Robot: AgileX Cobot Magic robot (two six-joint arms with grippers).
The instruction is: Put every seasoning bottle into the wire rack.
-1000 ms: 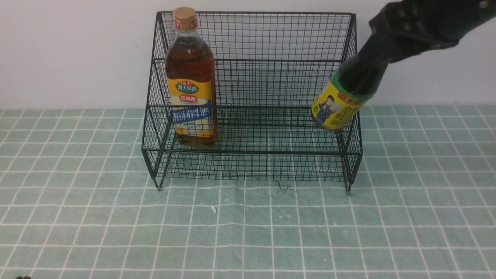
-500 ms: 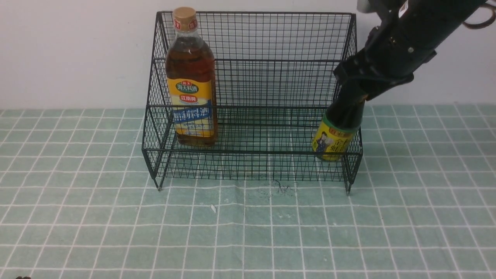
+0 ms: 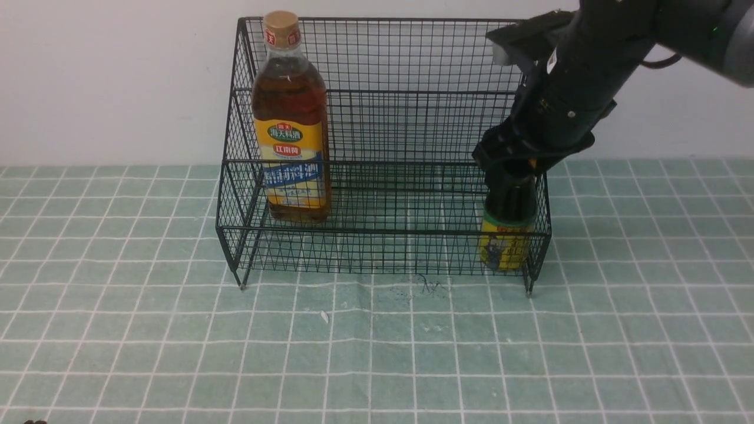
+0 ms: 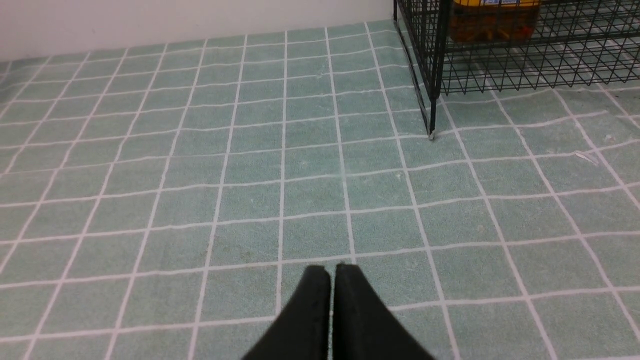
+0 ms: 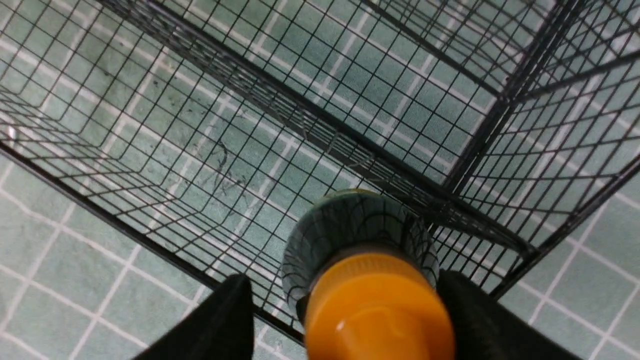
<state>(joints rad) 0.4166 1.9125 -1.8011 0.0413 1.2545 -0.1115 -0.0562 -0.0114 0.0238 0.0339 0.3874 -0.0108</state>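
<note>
The tablecloth (image 3: 177, 330), green with a white grid, covers the whole surface, and its far edge meets a plain wall. On it stands the rack (image 3: 383, 118), black wire mesh in two stepped tiers on short legs; the left wrist view catches only one front corner and leg of it (image 4: 432, 90). The right arm (image 3: 589, 76) reaches down over the rack's right end and hides the mesh behind it; its upper part runs off the frame. The tall bottle (image 3: 290, 123) stands upright at the left of the upper tier, amber liquid and yellow-blue label clear through the wire; in the left wrist view only its base (image 4: 492, 22) shows, cut off at the edge. The small bottle (image 3: 508, 235) stands upright in the lower tier's front right corner, its label half masked by mesh and its neck hidden by the right gripper (image 3: 511, 168). From the right wrist, its orange cap (image 5: 377, 310) sits between the jaws, which stand apart with a gap on the one side; contact on the other cannot be told. The left gripper (image 4: 331, 272) hovers low over bare cloth, jaws together
</note>
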